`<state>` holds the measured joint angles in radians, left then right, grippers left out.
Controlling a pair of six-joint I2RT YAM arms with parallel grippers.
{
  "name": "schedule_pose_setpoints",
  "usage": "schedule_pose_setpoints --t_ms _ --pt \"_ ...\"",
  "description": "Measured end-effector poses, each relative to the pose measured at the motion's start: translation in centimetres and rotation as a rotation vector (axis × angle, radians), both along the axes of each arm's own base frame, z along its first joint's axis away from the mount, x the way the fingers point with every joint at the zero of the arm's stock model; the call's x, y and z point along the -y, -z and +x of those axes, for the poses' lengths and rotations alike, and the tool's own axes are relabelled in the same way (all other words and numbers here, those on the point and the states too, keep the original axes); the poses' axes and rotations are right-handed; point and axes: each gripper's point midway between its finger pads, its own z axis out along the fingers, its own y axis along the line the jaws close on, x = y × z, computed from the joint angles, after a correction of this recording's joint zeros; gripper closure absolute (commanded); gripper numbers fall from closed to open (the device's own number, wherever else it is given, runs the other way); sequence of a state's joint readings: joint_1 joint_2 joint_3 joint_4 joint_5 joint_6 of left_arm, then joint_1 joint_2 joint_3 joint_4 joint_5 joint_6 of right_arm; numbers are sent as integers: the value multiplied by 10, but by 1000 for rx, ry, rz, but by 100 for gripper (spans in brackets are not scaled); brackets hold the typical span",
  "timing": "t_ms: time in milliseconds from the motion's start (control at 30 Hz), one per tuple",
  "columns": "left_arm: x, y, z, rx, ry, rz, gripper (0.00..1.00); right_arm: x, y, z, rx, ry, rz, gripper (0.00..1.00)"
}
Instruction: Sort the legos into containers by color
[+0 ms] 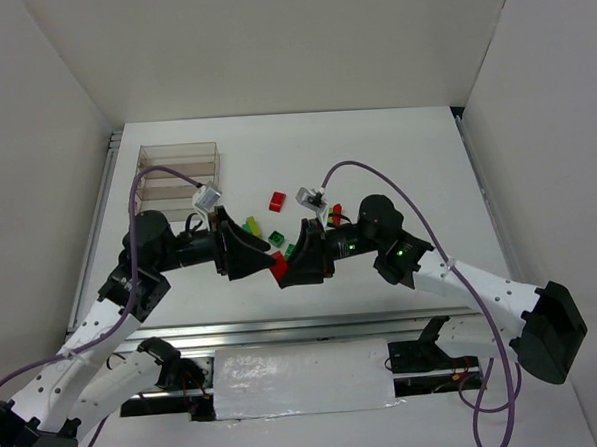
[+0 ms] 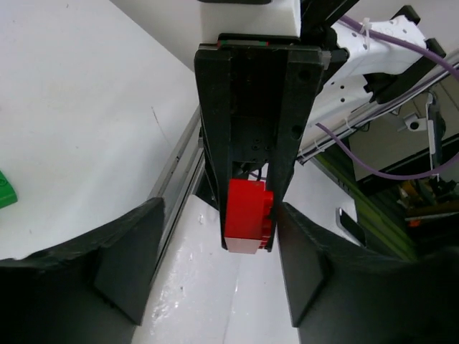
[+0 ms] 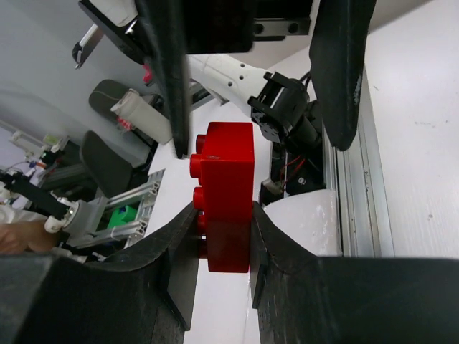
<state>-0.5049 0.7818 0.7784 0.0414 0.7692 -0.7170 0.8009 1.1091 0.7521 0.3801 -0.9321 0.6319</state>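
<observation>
Above the table's middle, my right gripper (image 1: 284,267) (image 3: 224,251) is shut on a red lego (image 1: 278,269) (image 3: 229,186) (image 2: 247,215), studs facing sideways. My left gripper (image 1: 263,253) (image 2: 219,269) faces it with its jaws open, one finger on each side of the brick and of the right gripper's tip, with gaps showing. On the table lie loose legos: a red one (image 1: 277,201), a yellow-green one (image 1: 251,226), two green ones (image 1: 276,236) (image 1: 290,250), and one partly hidden (image 1: 335,215). The clear containers (image 1: 179,170) stand at the back left.
White walls enclose the table on three sides. A metal rail (image 1: 284,332) runs along the near edge, with crinkled white sheeting (image 1: 302,379) below it. Purple cables loop over both arms. A green lego (image 2: 6,190) shows at the left wrist view's edge.
</observation>
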Motion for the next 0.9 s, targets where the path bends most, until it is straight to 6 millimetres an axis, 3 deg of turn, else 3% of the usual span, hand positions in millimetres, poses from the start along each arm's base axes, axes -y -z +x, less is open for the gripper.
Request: schedule_pose_setpoints --t_ms 67,233,267,367,400,467,500,567,600,733,800,900 --pt "1 1 0 -4 8 0 36 0 -4 -1 8 -8 14 98" --pt "4 -6 -5 10 41 -21 37 -2 -7 -1 4 -11 23 98" --pt "4 -7 -6 13 48 -24 41 -3 -10 0 5 -11 27 98" --pt "6 -13 -10 27 74 -43 70 -8 -15 6 7 -2 33 98" --pt "6 -14 -11 28 80 -46 86 -9 -15 7 6 -6 31 98" --pt "5 -14 -10 27 78 -48 100 -11 -17 8 6 -10 31 96" --pt "5 -14 -9 25 75 -47 100 -11 -16 9 4 -12 29 72" --pt "5 -13 -6 16 57 -34 100 -12 -16 10 -3 -12 25 10" --pt "5 -14 -3 23 38 -23 100 -14 -16 13 -2 2 27 0" --pt "-3 -10 35 -15 -180 78 100 -13 -11 28 -3 73 9 0" --pt "-18 -11 72 -75 -397 162 100 -4 -1 51 -18 187 -19 0" --pt "-61 -17 135 -130 -772 267 100 24 29 89 -95 406 -100 0"
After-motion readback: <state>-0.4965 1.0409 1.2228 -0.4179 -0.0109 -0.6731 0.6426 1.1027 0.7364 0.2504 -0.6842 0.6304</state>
